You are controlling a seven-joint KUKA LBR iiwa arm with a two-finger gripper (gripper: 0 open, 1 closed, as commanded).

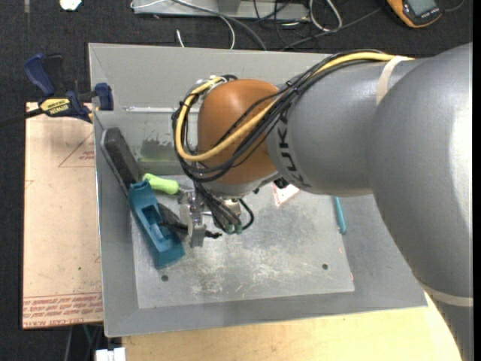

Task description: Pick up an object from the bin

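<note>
Claw (197,226), opening unclear, low beside the teal block (156,230), green stick (160,183) and black bar (120,156) just beyond.

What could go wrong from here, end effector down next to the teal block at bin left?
1. The end effector is low beside the teal block, with a lime green piece and a long dark bar packed close; it may clip or drag a neighbour.
2. The block lies near the bin's left wall; a push could jam it there.
</note>
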